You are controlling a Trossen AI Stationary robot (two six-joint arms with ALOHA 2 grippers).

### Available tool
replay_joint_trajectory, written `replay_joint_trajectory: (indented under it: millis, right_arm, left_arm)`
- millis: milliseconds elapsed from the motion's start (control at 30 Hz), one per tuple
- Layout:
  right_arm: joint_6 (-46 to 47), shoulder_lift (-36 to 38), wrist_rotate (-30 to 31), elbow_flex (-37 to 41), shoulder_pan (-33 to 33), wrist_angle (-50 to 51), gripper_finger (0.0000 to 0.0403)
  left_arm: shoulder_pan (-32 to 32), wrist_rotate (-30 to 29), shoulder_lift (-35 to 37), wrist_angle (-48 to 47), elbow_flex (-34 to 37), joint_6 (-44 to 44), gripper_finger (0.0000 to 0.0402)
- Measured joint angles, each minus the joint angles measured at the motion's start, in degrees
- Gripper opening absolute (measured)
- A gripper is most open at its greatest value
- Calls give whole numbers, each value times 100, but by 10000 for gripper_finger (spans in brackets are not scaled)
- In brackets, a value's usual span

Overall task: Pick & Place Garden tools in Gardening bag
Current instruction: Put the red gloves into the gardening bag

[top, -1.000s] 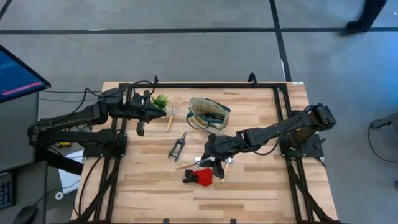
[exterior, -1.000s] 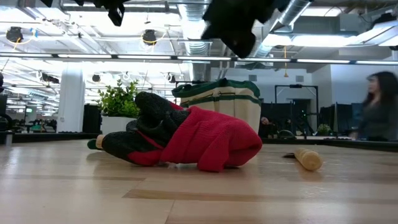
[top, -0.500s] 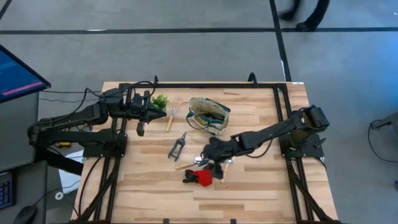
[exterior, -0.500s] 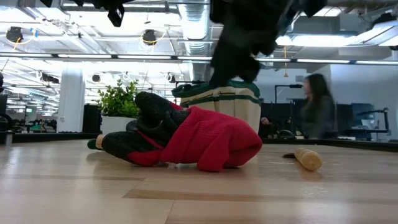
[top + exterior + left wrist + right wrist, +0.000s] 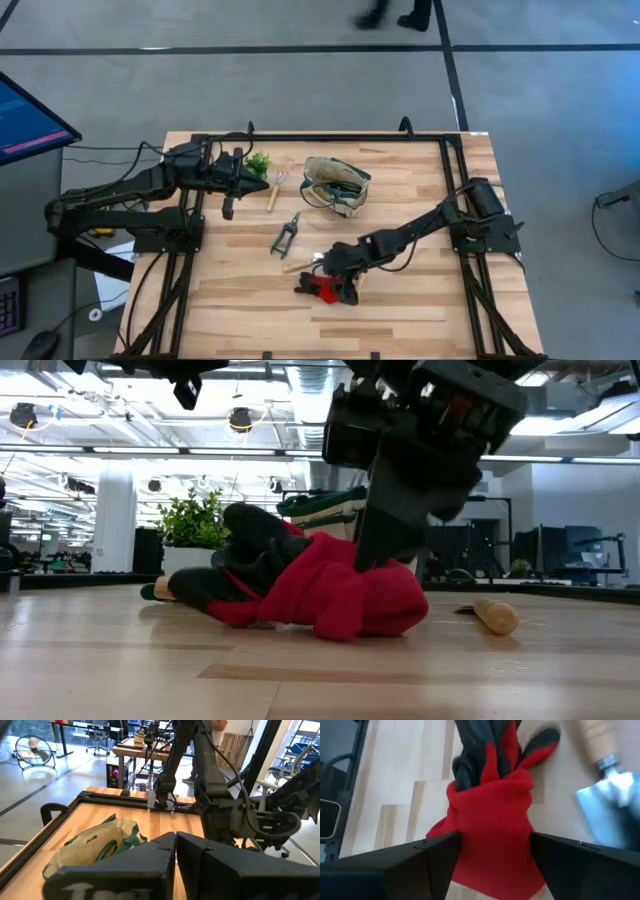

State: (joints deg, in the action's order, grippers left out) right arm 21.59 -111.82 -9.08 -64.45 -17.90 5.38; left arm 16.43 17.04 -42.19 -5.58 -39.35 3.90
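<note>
A red and dark glove (image 5: pixel 320 287) lies flat on the table near its front edge. My right gripper (image 5: pixel 494 840) stands open over the glove's red cuff, one finger on either side. A wooden-handled trowel (image 5: pixel 602 810) lies just beside the glove. Pruning shears (image 5: pixel 285 236) and a small wooden-handled fork (image 5: pixel 275 188) lie further to the left. The cream bag with green trim (image 5: pixel 335 185) stands open at the far middle, with tools inside. My left gripper (image 5: pixel 262 184) hovers shut at the far left, by the plant. My right gripper straddles the glove's red cuff end (image 5: pixel 492 805) with open fingers, slanting down from the table's right. In the low view a finger (image 5: pixel 385 530) rests on the top of the red cuff (image 5: pixel 345 585), which bulges beside it. The glove lies on the table.
A small green potted plant (image 5: pixel 258 162) stands at the far left by my left gripper. A black frame rail (image 5: pixel 330 137) runs along the table's edges. Bare wood lies to the near left and the near right of the glove. A person walks on the floor beyond the table.
My right gripper has come down and toward the table's near edge, tipping more steeply, until it reached the red glove. The glove's cuff end has been squashed and nudged a little. My left arm has kept still.
</note>
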Motion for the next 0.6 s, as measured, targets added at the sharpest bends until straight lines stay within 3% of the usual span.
replay_joint_trajectory:
  millis: [267,600]
  right_arm:
    - [150,-95,4,-9,-80,-108,218]
    - [233,-69,-6,-4,-38,-104,109]
  left_arm:
    - [0,0,2,1,0,0,3]
    - [0,-1,2,1,0,0,3]
